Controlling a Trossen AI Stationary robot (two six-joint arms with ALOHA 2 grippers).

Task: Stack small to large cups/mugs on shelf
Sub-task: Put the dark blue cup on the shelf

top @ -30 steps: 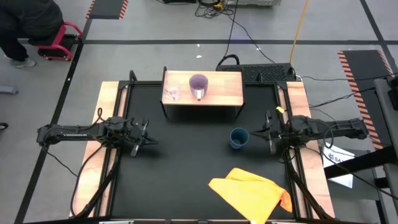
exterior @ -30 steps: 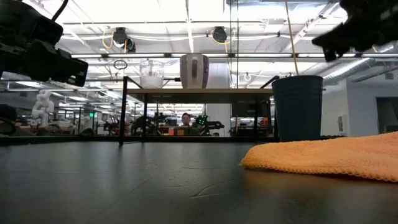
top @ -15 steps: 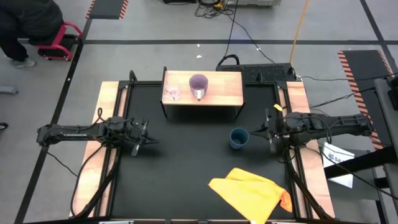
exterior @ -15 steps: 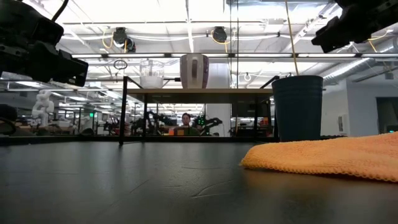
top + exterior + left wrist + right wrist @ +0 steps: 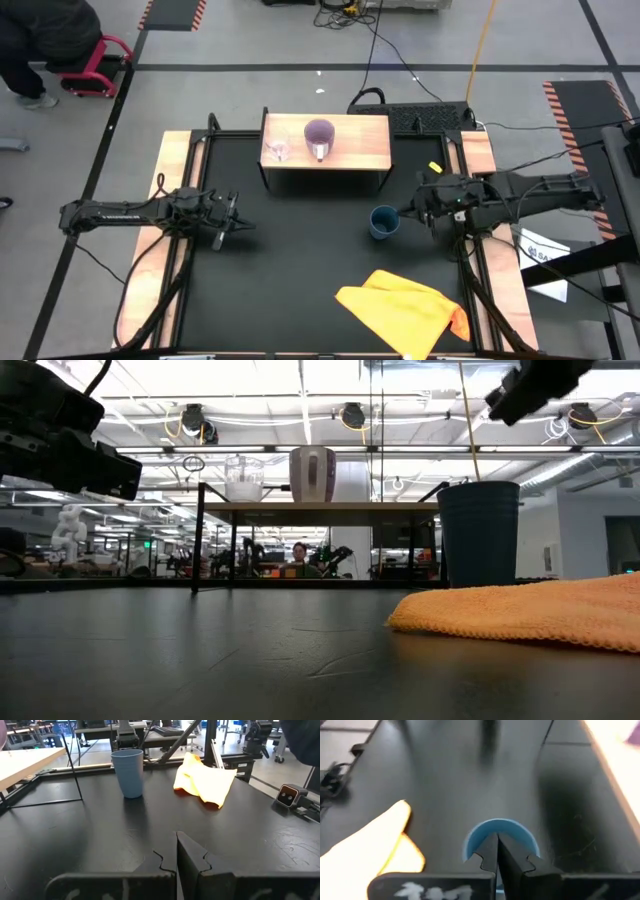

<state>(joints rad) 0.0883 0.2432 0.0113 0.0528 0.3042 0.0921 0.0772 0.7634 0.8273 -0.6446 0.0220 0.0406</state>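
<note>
The dark blue cup (image 5: pixel 383 222) stands upright on the black table, right of centre; it also shows in the low view (image 5: pixel 479 533) and both wrist views (image 5: pixel 127 772) (image 5: pixel 501 840). The purple mug (image 5: pixel 319 137) and the tiny clear glass (image 5: pixel 279 150) stand on the shelf (image 5: pixel 365 145) at the far side. My right gripper (image 5: pixel 408 211) is shut, raised just right of the cup, its fingertips (image 5: pixel 496 854) pointing at the cup's rim. My left gripper (image 5: pixel 240 224) is shut and empty at the table's left.
A crumpled yellow-orange cloth (image 5: pixel 405 310) lies at the near right. Pale wooden side rails (image 5: pixel 150 230) run along both table sides. A person crouches beyond the table's far left corner (image 5: pixel 40 40). Bare black mat lies between the arms.
My right gripper has moved toward the table's left, closing on the blue cup, and has risen somewhat. The cup, mug and glass have stayed in place.
</note>
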